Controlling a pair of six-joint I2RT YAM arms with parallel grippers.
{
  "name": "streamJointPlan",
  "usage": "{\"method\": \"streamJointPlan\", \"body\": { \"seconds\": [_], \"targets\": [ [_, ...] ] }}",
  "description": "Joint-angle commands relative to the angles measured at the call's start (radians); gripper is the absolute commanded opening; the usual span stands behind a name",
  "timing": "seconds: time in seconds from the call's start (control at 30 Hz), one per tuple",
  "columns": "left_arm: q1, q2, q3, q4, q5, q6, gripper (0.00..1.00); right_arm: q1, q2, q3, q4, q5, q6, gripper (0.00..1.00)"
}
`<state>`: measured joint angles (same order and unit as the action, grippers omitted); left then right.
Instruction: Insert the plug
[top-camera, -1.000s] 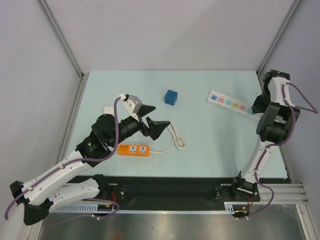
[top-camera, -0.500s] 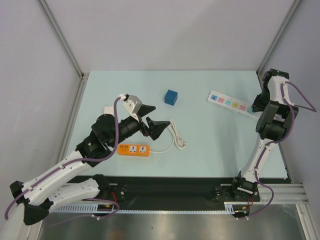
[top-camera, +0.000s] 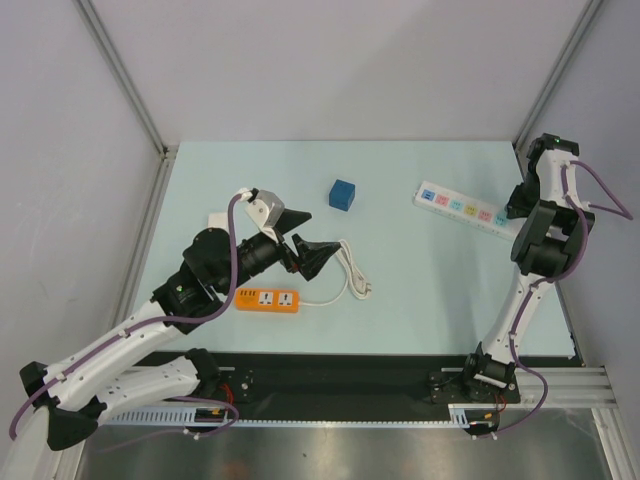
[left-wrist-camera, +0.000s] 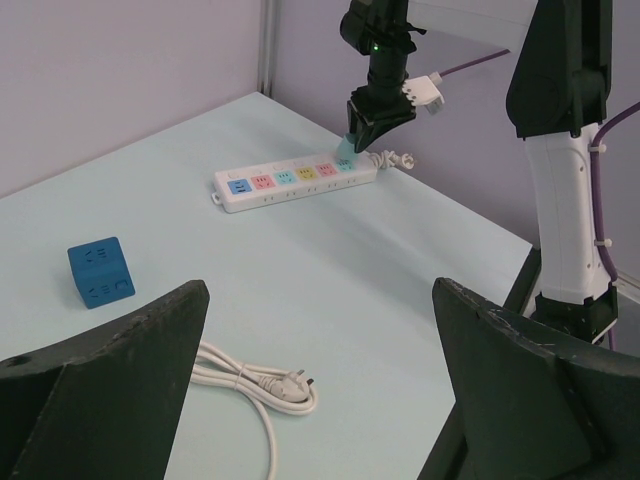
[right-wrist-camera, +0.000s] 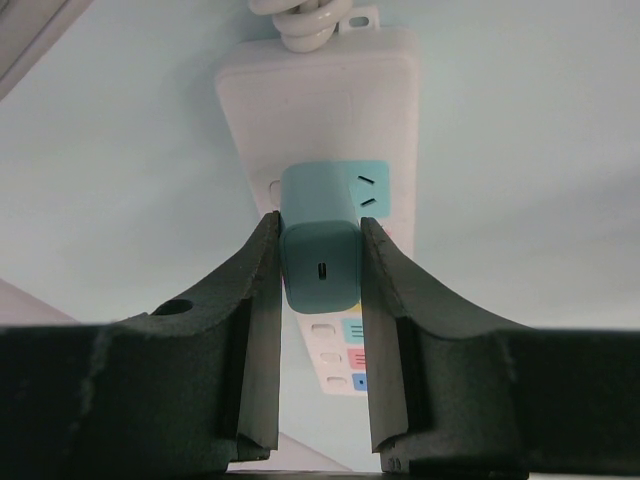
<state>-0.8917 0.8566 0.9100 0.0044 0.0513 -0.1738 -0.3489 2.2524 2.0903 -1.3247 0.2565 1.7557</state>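
ok so the right jaws are clamped on the plug, one finger flat against each side of it. It's a little teal charger block with a slot-shaped port on the face toward the wrist camera. The plug sits right on the teal socket pad of the white power strip, the pad at the end where the strip's coiled cord comes out. I honestly can't tell from here how far in the prongs are. The left wrist view shows the same thing from across the table: the right arm comes straight down on that far end of the white strip with the teal block at its tip. The strip lies at a slant near the far right corner, and its other pads are blue, pink, yellow and so on. The left jaws are wide apart with nothing between them, hovering over the left-middle of the table and pointing out toward the strip. A loose white cable with a pronged end lies just beyond them, and an orange power strip sits nearer the arm bases. A dark blue cube socket stands alone mid-table, well apart from both strips. A small white block lies off to the left.
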Motion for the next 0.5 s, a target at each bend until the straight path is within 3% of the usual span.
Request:
{"method": "streamJointPlan", "body": {
  "seconds": [0.0, 0.47],
  "targets": [
    [-0.003, -0.001, -0.003, 0.023, -0.004, 0.019, 1.0, -0.005, 0.035, 0.03, -0.111, 0.024, 0.007, 0.0],
    [-0.003, -0.001, -0.002, 0.023, -0.007, 0.02, 1.0, 0.011, 0.021, 0.022, -0.133, 0.004, 0.025, 0.0]
  ]
}}
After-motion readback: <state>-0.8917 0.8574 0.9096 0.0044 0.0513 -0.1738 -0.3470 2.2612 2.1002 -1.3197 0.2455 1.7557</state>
